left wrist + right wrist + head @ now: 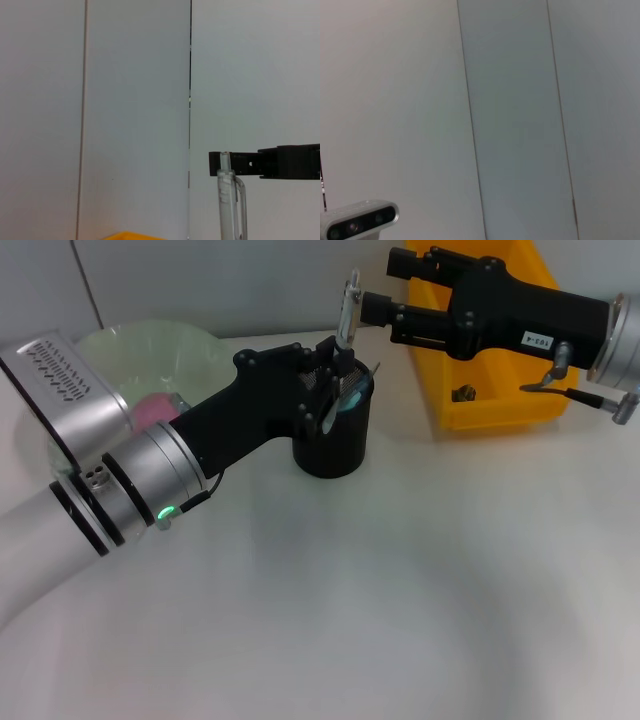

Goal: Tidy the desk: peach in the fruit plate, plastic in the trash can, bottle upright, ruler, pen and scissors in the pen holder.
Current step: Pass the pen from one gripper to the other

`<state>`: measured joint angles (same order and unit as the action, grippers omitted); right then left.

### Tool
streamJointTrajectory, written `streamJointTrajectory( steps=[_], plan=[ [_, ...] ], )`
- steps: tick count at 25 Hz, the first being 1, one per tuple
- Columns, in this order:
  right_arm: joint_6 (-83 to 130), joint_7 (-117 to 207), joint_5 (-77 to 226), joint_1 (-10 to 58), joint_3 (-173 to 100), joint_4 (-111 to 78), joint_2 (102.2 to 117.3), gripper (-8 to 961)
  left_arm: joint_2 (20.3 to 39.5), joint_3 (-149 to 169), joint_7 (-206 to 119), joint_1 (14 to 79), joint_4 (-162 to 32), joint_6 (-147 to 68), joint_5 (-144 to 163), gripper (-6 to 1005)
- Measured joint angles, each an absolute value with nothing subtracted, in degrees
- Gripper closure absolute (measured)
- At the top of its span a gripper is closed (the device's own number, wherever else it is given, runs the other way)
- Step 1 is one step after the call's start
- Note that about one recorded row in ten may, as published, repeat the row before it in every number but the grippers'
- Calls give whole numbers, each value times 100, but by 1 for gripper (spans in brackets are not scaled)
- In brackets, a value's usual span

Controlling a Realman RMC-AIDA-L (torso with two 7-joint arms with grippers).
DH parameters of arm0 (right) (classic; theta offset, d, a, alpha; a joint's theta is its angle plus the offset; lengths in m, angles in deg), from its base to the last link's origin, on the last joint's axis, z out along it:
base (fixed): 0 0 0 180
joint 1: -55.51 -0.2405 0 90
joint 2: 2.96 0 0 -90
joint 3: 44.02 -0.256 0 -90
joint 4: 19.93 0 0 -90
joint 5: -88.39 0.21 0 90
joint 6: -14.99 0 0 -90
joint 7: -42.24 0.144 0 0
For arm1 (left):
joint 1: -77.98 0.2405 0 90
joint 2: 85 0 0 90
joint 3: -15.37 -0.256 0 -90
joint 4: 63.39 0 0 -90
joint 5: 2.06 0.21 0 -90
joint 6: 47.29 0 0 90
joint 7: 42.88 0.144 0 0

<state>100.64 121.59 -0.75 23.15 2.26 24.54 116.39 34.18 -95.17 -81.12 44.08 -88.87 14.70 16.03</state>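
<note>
Head view: the left end effector (pixel 352 312) pinches the pen (pixel 349 308) upright just above the holder (pixel 331 445), where the scissors (pixel 340 405) already stand; the right end effector (pixel 335 365) sits at the pen's tip, fingers open. The peach (pixel 155 407) lies in the plate (pixel 140 350) and something small lies in the bin (pixel 490 390), while bottle and ruler are not visible, so the pen drop looks like a late step. Left wrist view: pen (pixel 227 200) upright, right end effector (pixel 220 164) at its tip, bin corner (pixel 131 236) below; right wrist view: wall and a camera.
</note>
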Motion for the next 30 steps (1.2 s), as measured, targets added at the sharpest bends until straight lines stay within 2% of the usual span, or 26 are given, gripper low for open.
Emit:
streamJointTrajectory(
  steps=[2,14,25,30],
  plan=[
    [10006,12159,-73,2277,263,2369,11635,197,3418,-9521,-8113,4418,-8887,1500,1598,783],
    [9715,12176,-69,2211,599,2281,11621,355,3418,-9520,-8119,4426,-8878,1537,1599,776],
    [9694,12164,-70,2097,598,2143,11629,407,3418,-9524,-8121,4424,-8867,1537,1604,769],
    [9687,12162,-70,2085,598,2123,11631,474,3418,-9528,-8121,4427,-8868,1558,1604,766]
  ],
)
